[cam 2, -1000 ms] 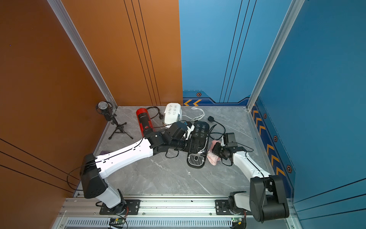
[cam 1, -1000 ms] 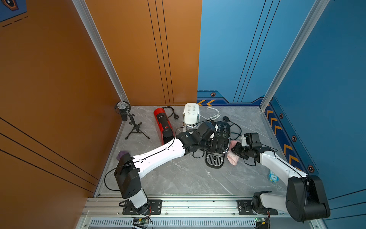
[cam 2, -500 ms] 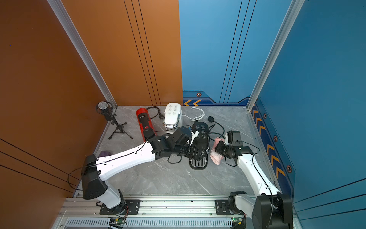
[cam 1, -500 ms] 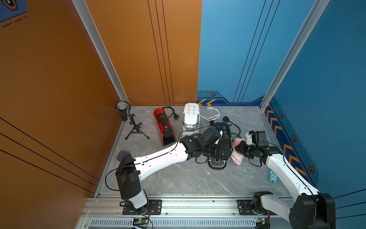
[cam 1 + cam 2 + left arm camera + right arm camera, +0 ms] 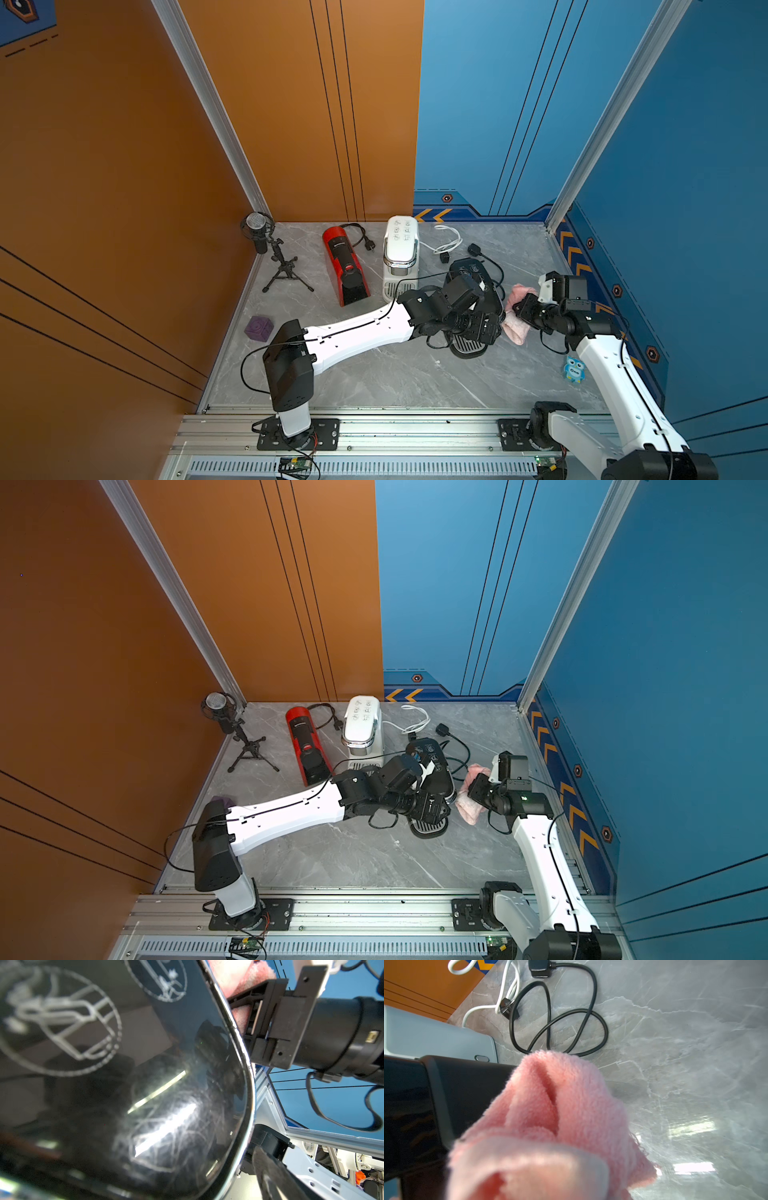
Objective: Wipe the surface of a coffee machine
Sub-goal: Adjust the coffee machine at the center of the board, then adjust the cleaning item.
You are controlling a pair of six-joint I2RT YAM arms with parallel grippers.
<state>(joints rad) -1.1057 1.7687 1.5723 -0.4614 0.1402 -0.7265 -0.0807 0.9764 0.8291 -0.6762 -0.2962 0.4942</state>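
Two hands work here: keep your wide-open left hand (image 5: 484, 328) steadying the black coffee machine (image 5: 478, 286) mid-surface, and rub the side softly with the pink cloth (image 5: 516, 316) squeezed in your right hand (image 5: 519, 309).

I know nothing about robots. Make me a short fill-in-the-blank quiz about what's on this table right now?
1. The cloth in the right gripper is ____ in colour.
2. The machine beside the cloth, under the left arm, the black coffee machine, stands next to a white one and a ____ one.
3. The microphone stands on a small ____.

Missing words: pink; red; tripod
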